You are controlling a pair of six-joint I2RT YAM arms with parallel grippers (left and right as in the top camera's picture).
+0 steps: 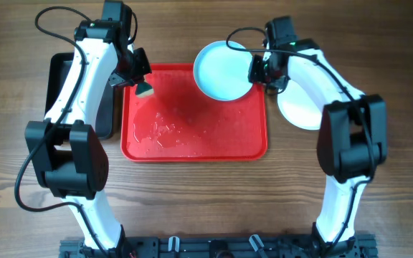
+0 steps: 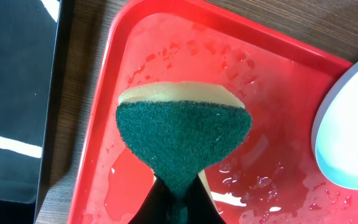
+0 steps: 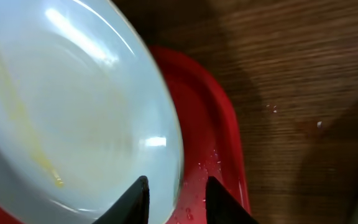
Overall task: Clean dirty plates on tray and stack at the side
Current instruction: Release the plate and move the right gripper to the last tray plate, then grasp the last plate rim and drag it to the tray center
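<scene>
The red tray (image 1: 192, 147) lies mid-table, wet with droplets. My left gripper (image 1: 138, 75) is shut on a green-and-yellow sponge (image 1: 144, 89) above the tray's back left corner. In the left wrist view the sponge (image 2: 182, 134) hangs over the wet tray (image 2: 104, 124) from the gripper (image 2: 178, 205). My right gripper (image 1: 258, 70) is closing on the right rim of a pale blue plate (image 1: 223, 70), which overhangs the tray's back right corner. In the right wrist view the fingers (image 3: 176, 193) straddle the plate's rim, and the plate (image 3: 73, 106) shows a yellow streak. Another plate (image 1: 303, 107) lies on the table right of the tray.
A black tray (image 1: 56, 86) stands left of the red tray, partly under my left arm. Bare wooden table surrounds both trays. My right arm crosses over the plate on the table.
</scene>
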